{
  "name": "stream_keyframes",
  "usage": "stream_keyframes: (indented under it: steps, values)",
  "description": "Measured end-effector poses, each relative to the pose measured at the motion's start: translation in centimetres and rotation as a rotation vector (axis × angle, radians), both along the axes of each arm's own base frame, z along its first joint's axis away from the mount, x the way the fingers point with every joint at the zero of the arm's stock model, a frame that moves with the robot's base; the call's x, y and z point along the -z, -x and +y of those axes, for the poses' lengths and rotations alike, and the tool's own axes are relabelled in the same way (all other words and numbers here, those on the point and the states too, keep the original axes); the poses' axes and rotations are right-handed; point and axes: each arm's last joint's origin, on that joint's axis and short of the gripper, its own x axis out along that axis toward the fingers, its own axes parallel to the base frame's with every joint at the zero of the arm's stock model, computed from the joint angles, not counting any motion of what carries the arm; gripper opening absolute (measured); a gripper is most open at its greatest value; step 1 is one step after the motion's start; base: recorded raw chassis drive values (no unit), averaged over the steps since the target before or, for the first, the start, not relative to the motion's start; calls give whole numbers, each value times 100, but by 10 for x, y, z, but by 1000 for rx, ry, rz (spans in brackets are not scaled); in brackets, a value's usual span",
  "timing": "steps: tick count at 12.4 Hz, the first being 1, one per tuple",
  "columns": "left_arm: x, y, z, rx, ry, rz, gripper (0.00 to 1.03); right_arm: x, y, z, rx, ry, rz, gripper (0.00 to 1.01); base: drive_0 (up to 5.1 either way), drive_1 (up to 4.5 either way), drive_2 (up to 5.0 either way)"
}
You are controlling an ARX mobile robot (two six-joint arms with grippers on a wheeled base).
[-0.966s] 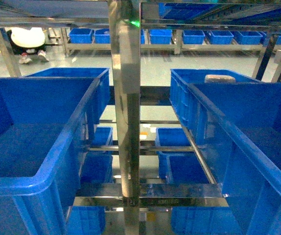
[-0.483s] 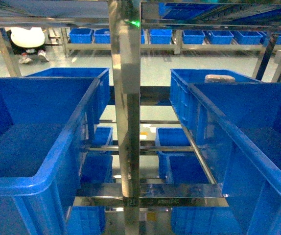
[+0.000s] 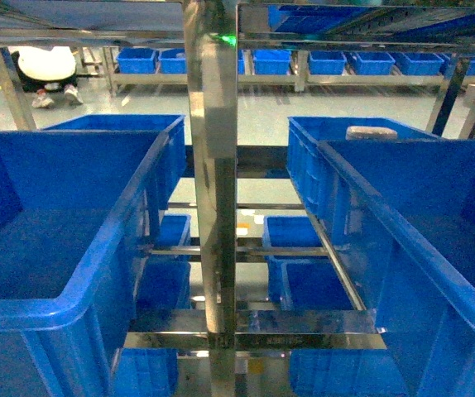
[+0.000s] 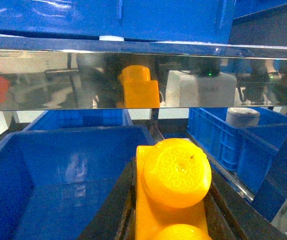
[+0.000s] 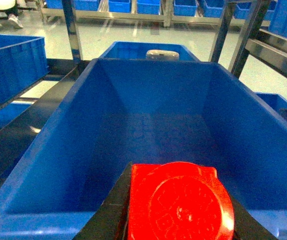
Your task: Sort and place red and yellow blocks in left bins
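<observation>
In the left wrist view the yellow block (image 4: 176,172), studs toward the camera, sits clamped between the black fingers (image 4: 114,205) of my left gripper (image 4: 169,215). It hangs over the near end of a deep blue bin (image 4: 13,165), under a shiny steel rail (image 4: 43,80) that mirrors it. The right wrist view shows my right gripper (image 5: 178,225) shut on the red block (image 5: 181,202), at the near rim of another deep blue bin (image 5: 48,145). Neither gripper appears in the head view, where the left bins (image 3: 22,310) stand front and back.
A steel upright (image 3: 214,190) splits the rack between the left bins and the right-hand bins (image 3: 403,240). A pale grey object (image 3: 371,131) lies in the far right bin. More blue crates (image 3: 171,273) fill lower shelves and a distant rack (image 3: 328,62).
</observation>
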Motion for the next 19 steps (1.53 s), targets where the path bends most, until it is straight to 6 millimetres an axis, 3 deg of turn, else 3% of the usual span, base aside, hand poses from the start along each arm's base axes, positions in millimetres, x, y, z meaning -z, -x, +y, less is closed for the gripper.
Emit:
stream_keyframes:
  steps: [2,4,7,10,11,12,15,17,19]
  values:
    - [0,0,0,0,0,0,27,-3,-17,-3,-8,4,6,27,0,0,0]
    - [0,0,0,0,0,0,27,2,-49,-12,-8,-3,42,27,0,0,0]
    - [0,0,0,0,0,0,27,18,-113,-29,-1,-3,123,27,0,0,0]
    - [0,0,0,0,0,0,27,35,-158,-36,-13,1,172,27,0,0,0]
    - [0,0,0,0,0,0,27,40,-166,-38,-7,-10,201,32,0,0,0]
    - [0,0,0,0,0,0,27,46,-173,-40,-2,-28,225,49,0,0,0]
    - [0,0,0,0,0,0,27,36,-165,-40,15,-48,170,95,0,0,0]
    - [0,0,0,0,0,0,27,21,-132,-31,12,-54,133,98,0,0,0]
    - [0,0,0,0,0,0,27,13,-87,-24,20,-48,98,98,0,0,0]
